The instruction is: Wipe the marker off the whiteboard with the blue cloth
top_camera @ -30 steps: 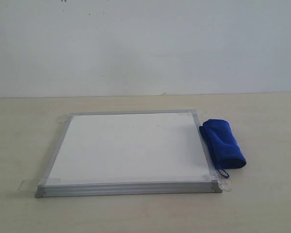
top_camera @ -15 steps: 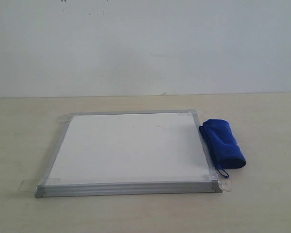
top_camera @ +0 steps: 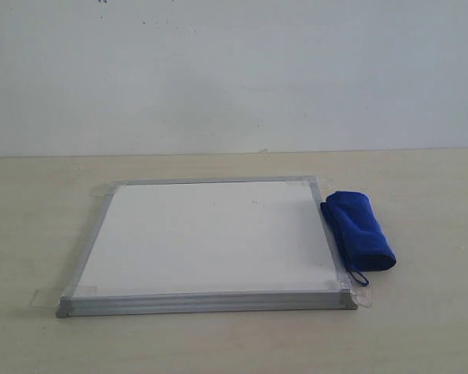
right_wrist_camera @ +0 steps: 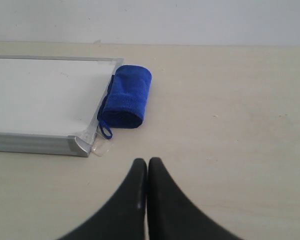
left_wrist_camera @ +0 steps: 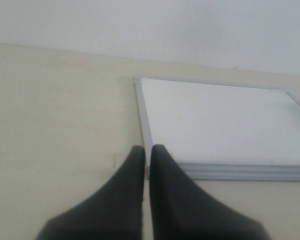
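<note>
Pale wooden table (top_camera: 421, 327) under a plain white wall (top_camera: 234, 78); neither arm shows in the exterior view. Left of the whiteboard (top_camera: 210, 234): the left gripper (left_wrist_camera: 149, 149) sits by its left front corner, fingers pressed together, holding nothing. The whiteboard lies flat mid-table, with clear tape tabs (top_camera: 43, 298) at its corners. I cannot make out any red marker on its face from any view, so strokes are faint or washed out. Touching the whiteboard's right frame: the blue cloth (top_camera: 359, 230), rolled, with its loop (top_camera: 360, 277) trailing toward the front right corner. Right of the whiteboard and short of the cloth: the right gripper (right_wrist_camera: 146, 161), fingers likewise together and empty. Risks as judged from here: the right fingers must part before descending, or they will only shove the roll. With the cloth hard against the frame, one finger could land on the metal edge and lever the board against its tape. A shallow pinch may catch only the loop or the outer layer, so the roll unfurls. With the marks so faint, a wipe could miss them.
</note>
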